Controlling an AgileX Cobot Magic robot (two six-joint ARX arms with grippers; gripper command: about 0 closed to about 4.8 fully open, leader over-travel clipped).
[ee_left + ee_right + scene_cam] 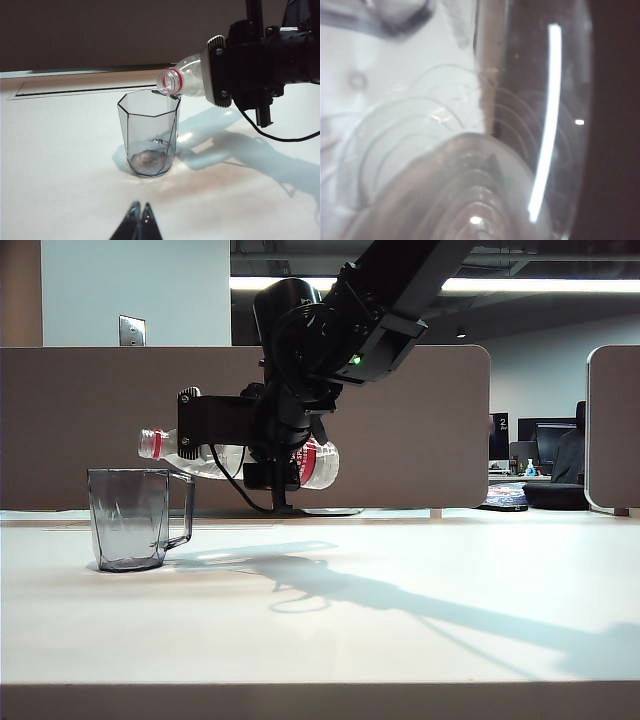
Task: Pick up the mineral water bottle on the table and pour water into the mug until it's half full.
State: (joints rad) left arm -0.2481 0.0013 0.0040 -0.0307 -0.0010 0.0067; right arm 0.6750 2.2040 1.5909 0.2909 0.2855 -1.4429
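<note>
My right gripper (275, 455) clamps the bottle (200, 455) level over the mug (128, 518) near the table's (400, 640) left edge, left gripper (140, 220) closed, idle: I'd tip slowly

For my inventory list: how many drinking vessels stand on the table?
1: the mug stands on the table, under the mouth of the mineral water bottle held by the right gripper.

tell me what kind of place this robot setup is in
Most likely an open-plan office. The white table is backed by a brown desk partition, and behind it stand computer monitors under strip ceiling lights. The right gripper tilts the mineral water bottle over the mug.
</note>
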